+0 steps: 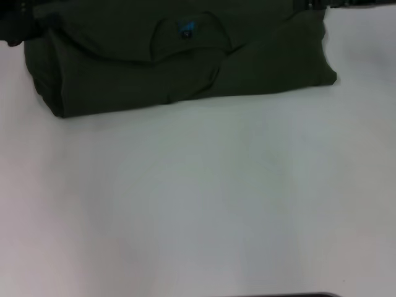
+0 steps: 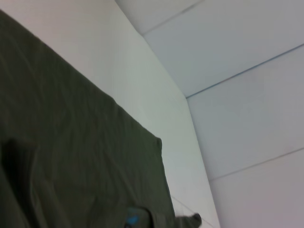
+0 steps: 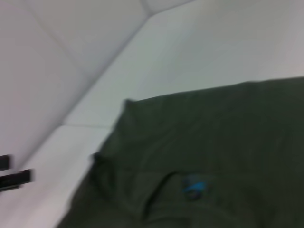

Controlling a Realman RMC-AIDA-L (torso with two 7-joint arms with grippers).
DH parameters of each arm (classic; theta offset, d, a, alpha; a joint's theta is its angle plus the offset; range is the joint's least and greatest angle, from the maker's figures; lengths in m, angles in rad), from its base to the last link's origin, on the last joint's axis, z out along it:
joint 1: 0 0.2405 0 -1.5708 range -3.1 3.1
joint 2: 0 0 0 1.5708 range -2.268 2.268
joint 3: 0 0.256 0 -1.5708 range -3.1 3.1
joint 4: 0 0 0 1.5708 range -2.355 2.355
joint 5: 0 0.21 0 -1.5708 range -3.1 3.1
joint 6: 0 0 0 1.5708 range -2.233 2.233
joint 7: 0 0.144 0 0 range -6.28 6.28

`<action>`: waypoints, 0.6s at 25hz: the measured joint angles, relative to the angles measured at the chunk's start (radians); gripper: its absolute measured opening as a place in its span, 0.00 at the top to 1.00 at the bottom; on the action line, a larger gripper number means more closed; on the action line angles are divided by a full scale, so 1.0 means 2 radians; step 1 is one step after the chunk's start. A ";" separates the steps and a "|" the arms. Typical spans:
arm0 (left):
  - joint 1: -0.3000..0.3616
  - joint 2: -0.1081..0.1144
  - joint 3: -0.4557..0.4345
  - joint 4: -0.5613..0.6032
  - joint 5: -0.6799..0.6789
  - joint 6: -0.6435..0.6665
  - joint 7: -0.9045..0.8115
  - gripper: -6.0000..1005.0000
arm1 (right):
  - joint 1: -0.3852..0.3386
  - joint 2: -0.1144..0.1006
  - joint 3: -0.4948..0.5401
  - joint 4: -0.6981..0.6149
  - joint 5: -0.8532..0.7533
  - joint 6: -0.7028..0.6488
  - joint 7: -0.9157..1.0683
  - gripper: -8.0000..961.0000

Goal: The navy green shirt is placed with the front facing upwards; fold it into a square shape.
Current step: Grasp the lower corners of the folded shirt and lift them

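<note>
Folded navy green shirt [image 1: 179, 59] on white table [image 1: 198, 198], seemingly tiled floor [image 2: 247, 61] beyond

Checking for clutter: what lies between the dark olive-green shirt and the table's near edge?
Nothing: in the head view only bare white table lies below the dark olive-green shirt.

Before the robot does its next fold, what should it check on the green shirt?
1. Shirt lies on the table: ok.
2. Sides folded in, making a wide block shape: ok.
3. Collar with blue label showing on top: ok.
4. Near edge straight: ok, though the right corner bulges a little.
5. Already square: not ok, it looks wider than deep, and its far part is out of view.
6. Both grippers ready: cannot tell, neither shows clearly.
</note>
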 joint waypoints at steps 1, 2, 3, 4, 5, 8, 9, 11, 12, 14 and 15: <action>0.004 0.000 0.000 0.005 0.000 0.009 -0.004 0.34 | -0.004 -0.001 0.006 -0.003 0.001 -0.016 0.000 0.38; 0.008 0.002 -0.001 0.008 0.000 0.018 -0.008 0.34 | -0.007 -0.001 0.011 -0.006 0.002 -0.030 0.001 0.36; 0.012 0.003 -0.001 0.008 0.000 0.024 -0.012 0.34 | -0.010 -0.001 0.016 -0.007 0.002 -0.039 0.002 0.33; 0.014 0.005 -0.001 0.008 -0.001 0.027 -0.014 0.34 | -0.012 -0.002 0.020 -0.008 0.003 -0.046 0.007 0.30; 0.017 0.008 0.000 0.008 0.000 0.032 -0.021 0.34 | -0.014 -0.003 0.024 -0.008 0.003 -0.052 0.012 0.27; 0.025 0.018 0.003 0.007 0.003 0.042 -0.040 0.34 | -0.018 -0.007 0.031 -0.008 0.003 -0.063 0.032 0.14; 0.027 0.021 0.003 0.006 0.004 0.044 -0.046 0.34 | -0.019 -0.009 0.033 -0.008 0.003 -0.065 0.037 0.10; 0.031 0.024 0.004 0.005 0.004 0.045 -0.057 0.34 | -0.021 -0.012 0.034 -0.008 0.002 -0.067 0.045 0.05; 0.034 0.025 0.004 0.005 0.004 0.045 -0.062 0.34 | -0.022 -0.013 0.035 -0.008 0.001 -0.068 0.049 0.04; 0.038 0.026 0.005 0.005 0.005 0.044 -0.064 0.34 | -0.024 -0.014 0.035 -0.006 0.000 -0.068 0.055 0.03; 0.040 0.026 0.008 0.005 0.007 0.042 -0.064 0.34 | -0.025 -0.014 0.035 -0.006 0.000 -0.068 0.058 0.02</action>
